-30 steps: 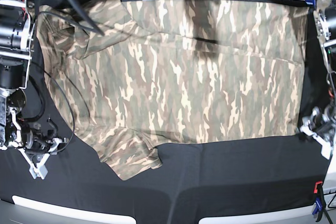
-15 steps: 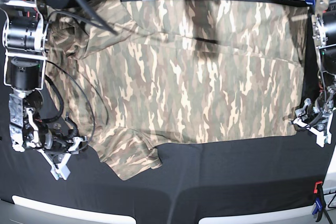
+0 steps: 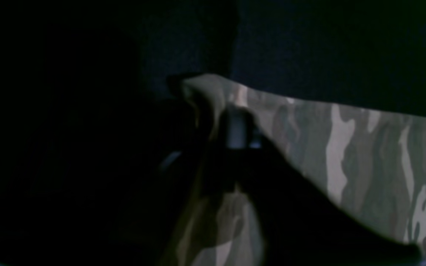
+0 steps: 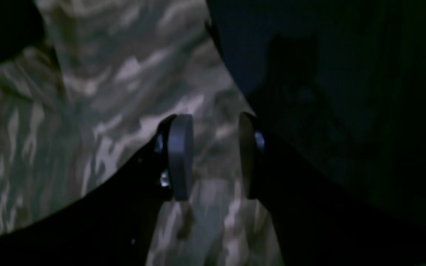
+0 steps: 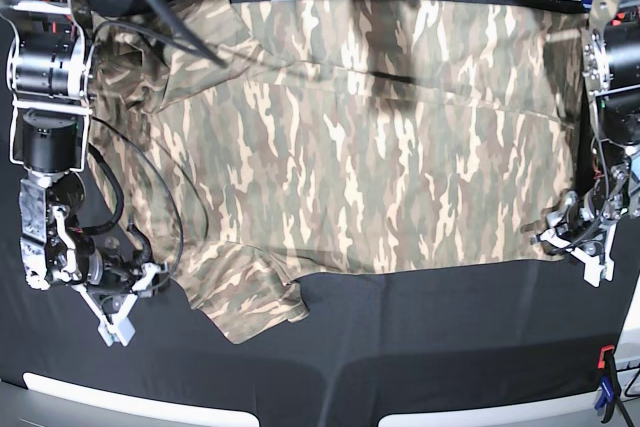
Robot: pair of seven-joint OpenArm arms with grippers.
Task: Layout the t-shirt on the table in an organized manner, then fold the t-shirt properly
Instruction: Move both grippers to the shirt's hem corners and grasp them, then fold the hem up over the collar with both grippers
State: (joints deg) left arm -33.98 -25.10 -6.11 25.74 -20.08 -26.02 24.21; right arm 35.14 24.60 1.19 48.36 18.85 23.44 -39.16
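At the t-shirt (image 5: 350,137) hem corner (near edge), left end effector (image 5: 572,239) pinches.

Evenly bright overhead, bowed at the edges. Very dim and soft at both wrists; deep shadow left of the left end effector (image 3: 235,129).

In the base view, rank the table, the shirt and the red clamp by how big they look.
1. table
2. shirt, covering much of it
3. red clamp, by far the smallest
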